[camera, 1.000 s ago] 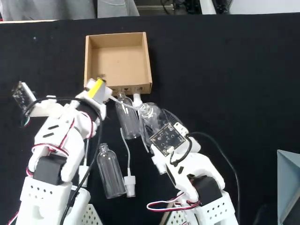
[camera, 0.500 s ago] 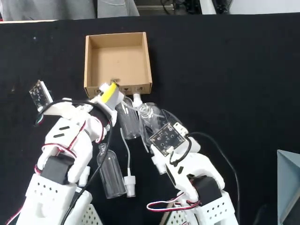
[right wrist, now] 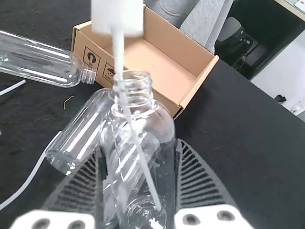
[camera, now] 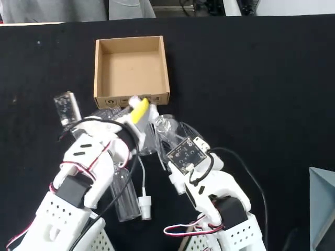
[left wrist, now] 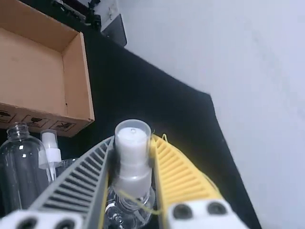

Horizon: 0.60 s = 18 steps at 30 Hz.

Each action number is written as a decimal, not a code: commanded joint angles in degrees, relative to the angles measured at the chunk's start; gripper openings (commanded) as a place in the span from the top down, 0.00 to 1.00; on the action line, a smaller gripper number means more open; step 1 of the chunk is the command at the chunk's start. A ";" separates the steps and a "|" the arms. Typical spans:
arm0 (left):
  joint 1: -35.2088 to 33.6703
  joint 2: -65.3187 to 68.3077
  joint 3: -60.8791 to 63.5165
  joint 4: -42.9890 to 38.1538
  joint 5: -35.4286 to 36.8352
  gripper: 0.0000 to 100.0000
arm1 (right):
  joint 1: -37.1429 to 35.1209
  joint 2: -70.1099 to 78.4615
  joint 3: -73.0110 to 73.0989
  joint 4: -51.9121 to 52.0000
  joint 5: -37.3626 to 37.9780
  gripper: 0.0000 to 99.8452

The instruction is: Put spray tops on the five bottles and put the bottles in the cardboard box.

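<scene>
Fitting the spray top (left wrist: 132, 164), pinched in my left gripper (left wrist: 132, 140), over the bottle (right wrist: 138, 114) clamped in my right gripper (right wrist: 138, 148), just beside the cardboard box (right wrist: 90, 47). Its tube is already inside, so next I'd lower the cap squarely onto the neck.

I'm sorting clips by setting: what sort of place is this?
Probably a robotics lab bench: one white arm beside another on a black table, with a box and clear bottles laid out for a staged task.
</scene>
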 commanded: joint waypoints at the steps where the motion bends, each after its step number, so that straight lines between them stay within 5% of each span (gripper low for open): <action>1: 3.47 -0.97 -0.22 -1.23 -3.34 0.97 | -0.97 -5.76 -0.75 -1.58 0.00 0.97; 18: 5.85 -0.70 1.01 -1.23 -9.23 0.97 | -0.97 -5.76 -0.31 -1.58 0.00 0.97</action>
